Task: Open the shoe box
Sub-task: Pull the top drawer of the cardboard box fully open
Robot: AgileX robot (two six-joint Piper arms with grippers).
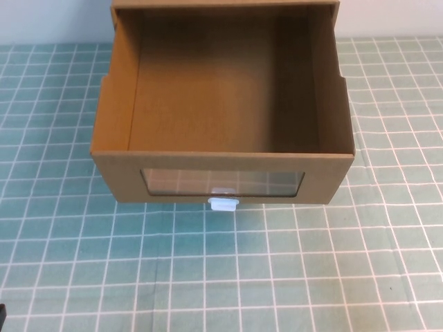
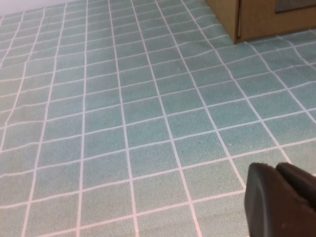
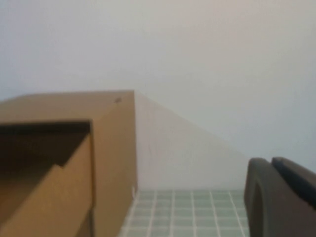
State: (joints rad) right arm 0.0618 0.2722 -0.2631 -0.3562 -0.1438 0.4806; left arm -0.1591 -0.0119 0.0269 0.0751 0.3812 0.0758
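Nearest to us, the left gripper (image 2: 277, 170) hangs low over the green checked tablecloth (image 2: 123, 123), on the robot's left and well apart from the shoe box (image 1: 329, 181); its jaws are pressed together with nothing between them; the high view shows only a dark bit of it at the lower left edge, and nothing of the right gripper

Next comes the white pull tab (image 1: 223, 203), jutting from the bottom edge of the box front, just below the clear window (image 1: 221, 182); behind that front, the drawer (image 1: 221, 90) stands drawn well out toward us, its bare brown floor in plain sight; we judge the opening itself as good as done

Further back, the right gripper (image 3: 270, 165) sits off the box's right side, at about the height of the box top, closed tight on nothing and touching nothing; beside it we see the outer sleeve (image 3: 114, 163) with the drawer poking out of it, and the pale wall (image 3: 197, 59) beyond

So the step in hand, as we read it, is clearing away without undoing the work; we would draw the right arm outward and away from the cardboard side, never across the open top; we would leave the left arm where it is, off the tab and the front panel, since 1 light nudge there could slide the drawer back in; jaws closed make a slimmer profile for that retreat
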